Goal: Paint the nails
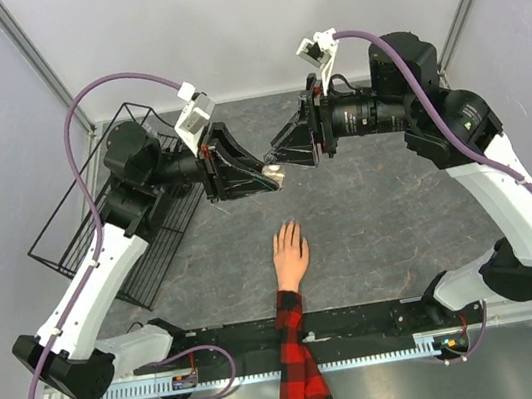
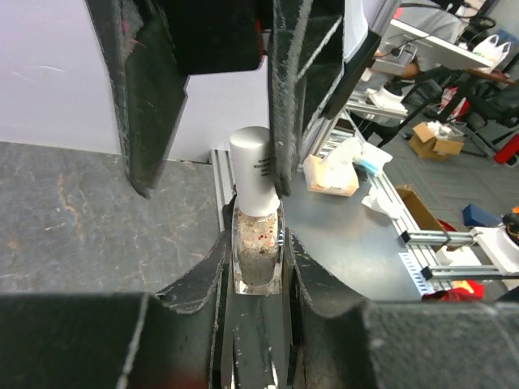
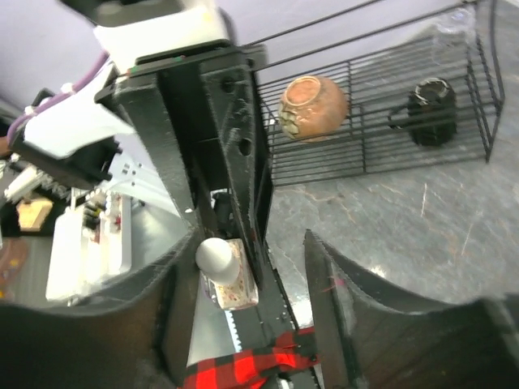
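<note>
Mid-table, 6 o'clock of both grippers: mannequin hand point(image 1: 290, 253) palm down, nails point(image 1: 287, 227) tiny, hard, likely slick; hand probably light, may slide. No grip there, brush contact only.
Left gripper point(image 1: 265, 179) clamped on polish bottle point(image 2: 257, 247).
Right gripper point(image 3: 247, 239) spread, straddling white cap point(image 2: 253, 162). Take cap by sides.

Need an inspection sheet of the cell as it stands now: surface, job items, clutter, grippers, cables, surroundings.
Surface: dark mottled tabletop, no spills seen.
Job's things: mannequin hand lies flat, fingers pointing away from the arm bases; nails too small to judge. Polish bottle is held upright off the table, white cap on.
Clutter: wire rack at the left holds a brown bowl and a black mug.
Grippers: left gripper jaws closed on the bottle; right gripper jaws open around the cap.
Cables: purple cables loop clear of the table.
Surroundings: pale walls; cardboard box beyond the table.
</note>
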Tool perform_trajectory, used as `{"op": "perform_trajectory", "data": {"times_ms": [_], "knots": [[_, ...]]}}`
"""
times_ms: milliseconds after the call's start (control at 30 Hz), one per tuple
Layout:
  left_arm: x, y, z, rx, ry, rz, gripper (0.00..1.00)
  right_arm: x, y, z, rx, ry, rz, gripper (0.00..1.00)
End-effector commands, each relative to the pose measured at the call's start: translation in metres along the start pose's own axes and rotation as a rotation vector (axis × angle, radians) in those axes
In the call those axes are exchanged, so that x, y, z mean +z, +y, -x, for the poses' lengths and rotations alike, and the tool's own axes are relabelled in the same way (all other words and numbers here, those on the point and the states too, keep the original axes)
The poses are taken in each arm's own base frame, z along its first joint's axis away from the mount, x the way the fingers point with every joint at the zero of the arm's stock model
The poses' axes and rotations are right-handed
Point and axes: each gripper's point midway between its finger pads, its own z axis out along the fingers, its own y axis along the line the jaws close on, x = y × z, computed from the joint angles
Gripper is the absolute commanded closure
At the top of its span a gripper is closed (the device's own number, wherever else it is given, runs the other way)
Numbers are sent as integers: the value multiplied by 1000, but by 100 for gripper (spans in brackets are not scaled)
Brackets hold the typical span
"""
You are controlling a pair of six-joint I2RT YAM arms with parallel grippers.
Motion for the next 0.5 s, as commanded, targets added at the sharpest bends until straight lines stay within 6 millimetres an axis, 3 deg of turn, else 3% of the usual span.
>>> {"op": "perform_trajectory", "data": {"times_ms": [0,67,167,200,233,400,433,467], "knots": [[-1,-15,5,7,7,-76,98,5,16,3,-42,2,129,48],[0,-11,6,7,0,-57,98,8,17,0,-36,13,146,57],[0,2,13,14,-29,20,98,11,13,-5,-17,27,142,79],[0,10,16,51,-41,64,98,12,12,-6,-8,28,133,94],[-1,25,22,54,-70,152,98,13,7,-7,0,27,111,100],[-10,77,46,185,-132,467,98,30,-5,-20,31,37,-20,100],[-20,100,57,228,-169,638,98,40,-32,-28,54,46,-195,100],[-6,90,62,286,-161,650,98,40,-37,-18,45,10,-288,100]]}}
